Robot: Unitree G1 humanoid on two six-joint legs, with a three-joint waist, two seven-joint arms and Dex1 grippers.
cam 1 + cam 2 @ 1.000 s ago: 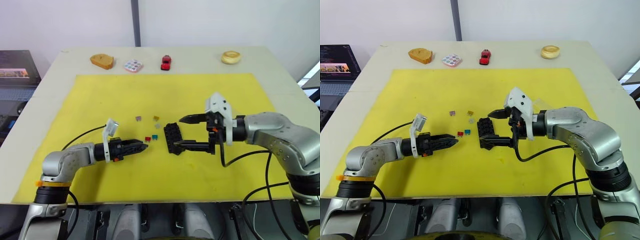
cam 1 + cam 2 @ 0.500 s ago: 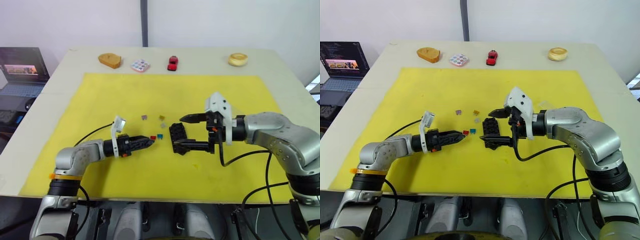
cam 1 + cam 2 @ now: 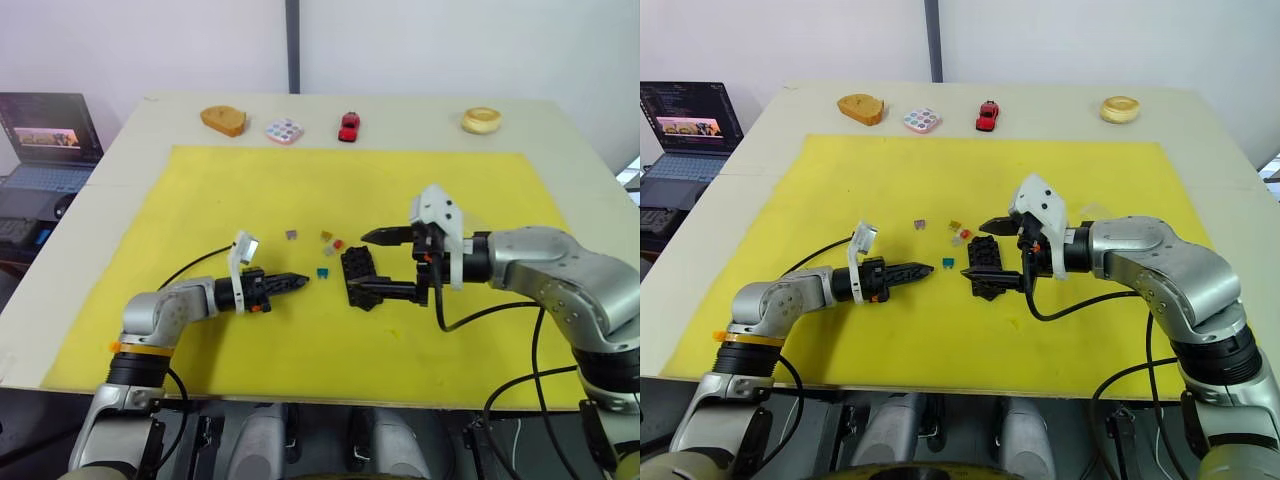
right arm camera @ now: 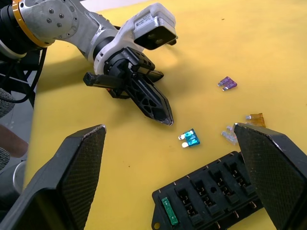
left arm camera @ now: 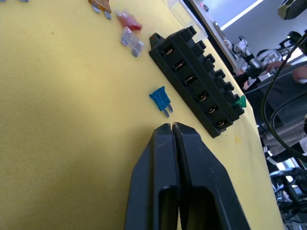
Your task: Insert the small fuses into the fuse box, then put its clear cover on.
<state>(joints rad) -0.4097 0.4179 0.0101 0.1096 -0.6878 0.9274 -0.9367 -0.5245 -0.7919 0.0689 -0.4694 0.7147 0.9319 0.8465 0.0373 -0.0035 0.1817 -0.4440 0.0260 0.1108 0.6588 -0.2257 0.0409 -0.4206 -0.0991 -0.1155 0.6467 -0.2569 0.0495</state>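
The small red fuse [image 3: 338,244] has moved: half a second ago it lay by the left gripper's [image 3: 303,280] tip, and now it sits up next to the tan-yellow fuse [image 3: 326,236] and the grey fuse [image 5: 132,41]. The left gripper's two black fingers [image 5: 158,177] are pressed together with nothing between them, and they point at the little teal-blue fuse [image 3: 323,271].

The black plastic fuse box [image 3: 358,276] with two rows of slots lies on the yellow mat [image 3: 200,200]. A green fuse [image 4: 166,209] seems to sit in one end slot.

The right gripper [image 3: 372,263] has its fingers wide apart above the box. The purple fuse [image 3: 291,235] lies farther off. No writing can be read.
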